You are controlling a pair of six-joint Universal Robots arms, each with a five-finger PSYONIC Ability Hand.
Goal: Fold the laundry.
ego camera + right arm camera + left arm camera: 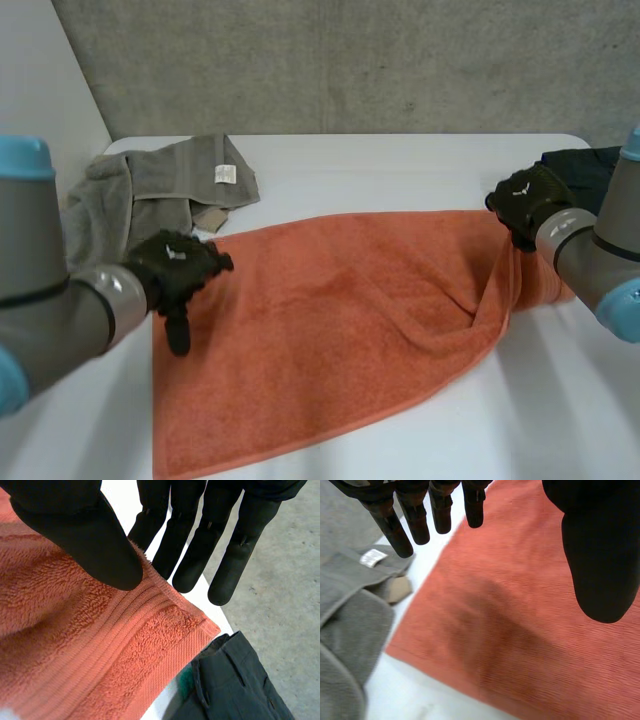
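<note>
Orange towel [330,320] lies spread on the bench [400,165], with the first fold being set up.
The right hand [525,200] pinches the orange towel's far right corner between thumb and fingers, raising a ridge. The left hand [175,268] hovers over its far left corner, fingers straight, thumb wide, holding nothing. Next, I judge, the left hand must move, still open, to the towel's near left edge while the right keeps its hold. Count: one orange towel, one grey towel [170,185] beyond its far left corner, one dark garment [585,165] past its far right corner.

Table [400,170], orange towel [330,320], grey towel [160,180], dark trousers [590,165]
</note>
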